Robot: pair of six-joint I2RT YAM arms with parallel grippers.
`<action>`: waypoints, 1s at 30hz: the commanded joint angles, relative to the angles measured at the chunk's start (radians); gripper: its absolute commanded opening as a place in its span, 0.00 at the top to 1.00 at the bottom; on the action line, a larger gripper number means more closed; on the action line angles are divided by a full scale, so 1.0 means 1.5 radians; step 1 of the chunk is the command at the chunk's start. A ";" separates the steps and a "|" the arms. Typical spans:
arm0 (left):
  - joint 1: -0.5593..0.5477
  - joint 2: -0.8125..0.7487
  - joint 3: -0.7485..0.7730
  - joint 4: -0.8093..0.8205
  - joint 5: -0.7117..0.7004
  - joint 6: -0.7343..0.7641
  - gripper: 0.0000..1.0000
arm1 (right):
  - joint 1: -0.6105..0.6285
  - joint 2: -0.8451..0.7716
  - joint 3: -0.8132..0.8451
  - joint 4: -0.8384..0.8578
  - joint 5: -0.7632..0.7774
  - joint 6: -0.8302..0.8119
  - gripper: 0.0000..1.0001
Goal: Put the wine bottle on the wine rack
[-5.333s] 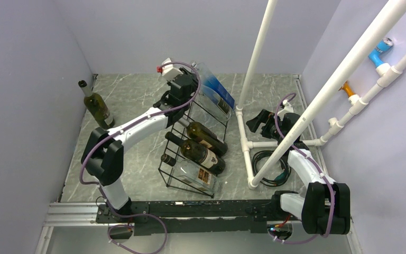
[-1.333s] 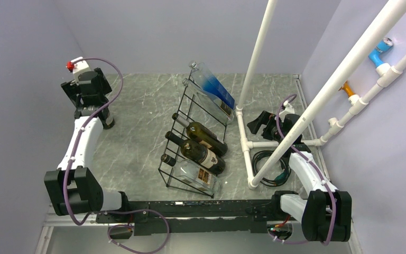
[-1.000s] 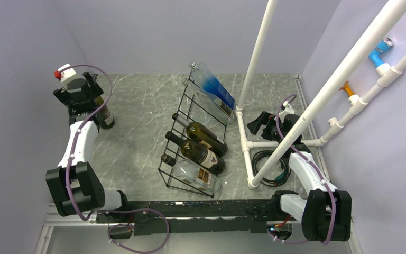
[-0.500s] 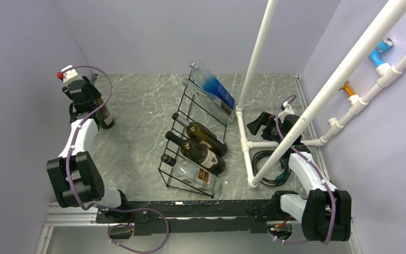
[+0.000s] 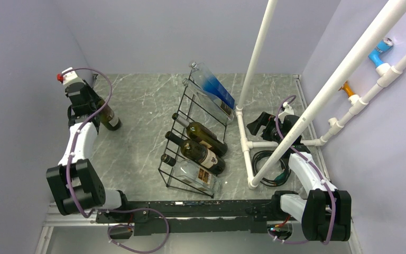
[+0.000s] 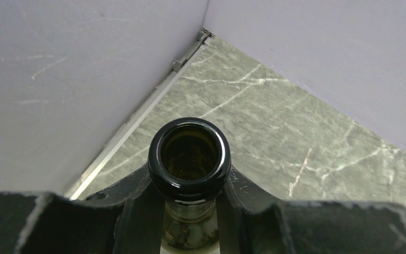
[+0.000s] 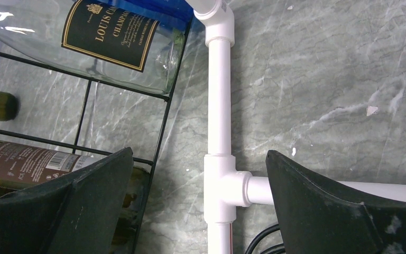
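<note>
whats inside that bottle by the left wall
The dark green glass wine bottle is uncorked, its neck looks empty; the black left gripper holds the neck and the body is dark, so contents unseen.

You've got a grey marbled table (image 5: 137,114): wine rack (image 5: 196,111) mid-table, wine bottle (image 5: 107,117) far left, white pipe frame (image 5: 246,144) and coiled cable (image 5: 267,159) right.

A dark green wine bottle (image 6: 189,159), uncorked and open-mouthed, stands roughly upright near the far left corner of the worktop (image 5: 137,106), gripped at the neck by the left hand (image 5: 86,99). Well to that hand's right sits the long black wire wine rack (image 5: 168,174), with five bottles (image 5: 203,154) lying on its slanted grid.
</note>
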 commanded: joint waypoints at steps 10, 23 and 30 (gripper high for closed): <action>-0.002 -0.144 -0.019 0.009 0.107 -0.142 1.00 | 0.001 0.007 0.001 0.038 -0.005 -0.001 0.00; -0.002 -0.235 -0.067 0.041 0.179 -0.266 1.00 | 0.001 0.017 0.001 0.041 -0.003 -0.001 0.00; -0.003 -0.291 -0.019 0.018 0.233 -0.327 1.00 | 0.001 0.017 0.001 0.041 -0.004 -0.001 0.00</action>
